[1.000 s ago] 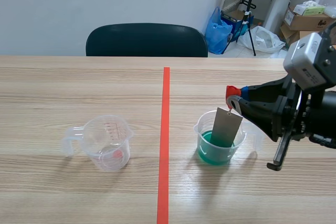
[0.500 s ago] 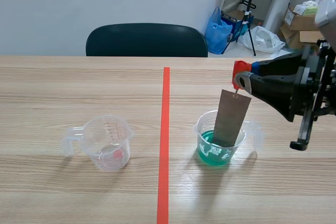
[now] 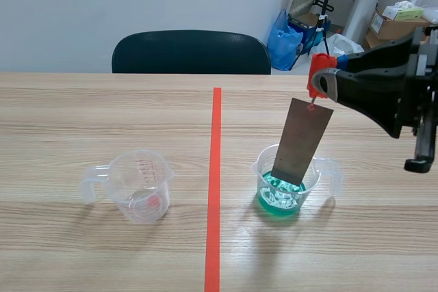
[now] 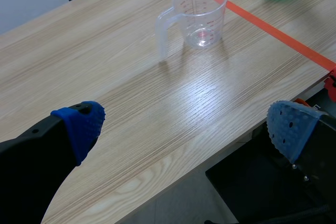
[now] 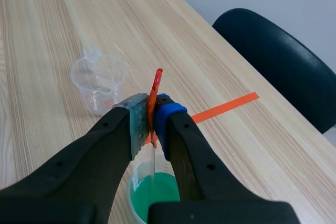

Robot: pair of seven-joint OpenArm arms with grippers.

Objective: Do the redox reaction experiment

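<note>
a: right pincer (image 3: 319, 85) state?
b: pressed together on a red tab (image 3: 320, 74). in the right wrist view both pads clamp it and the tab sticks up past the fingertips.
a: what's on the tab?
b: a grey metal plate (image 3: 302, 140) hangs from it. it's tilted, with the top leaning toward the right arm.
a: where's its lower edge?
b: inside the rim of the green cup (image 3: 287, 188), a clear plastic cup holding green liquid. can't tell if the edge touches the liquid. in the right wrist view the plate shows edge-on, as a thin line running down to the green.
a: cup position?
b: upright on the desk (image 3: 102, 114), just right of the tape line (image 3: 215, 169), handle on the side away from the line.
a: other cup?
b: the empty cup (image 3: 140, 186) is clear with red printed marks. it's upright, left of the tape line and well apart from the green cup, handle pointing away from the line.
a: left pincer (image 4: 187, 127)?
b: spread wide, with nothing between the blue pads (image 4: 84, 124). it's over the near edge of the desk. the empty cup is ahead of it, well apart.
a: anything behind?
b: a dark chair (image 3: 191, 52) at the far edge of the desk.
</note>
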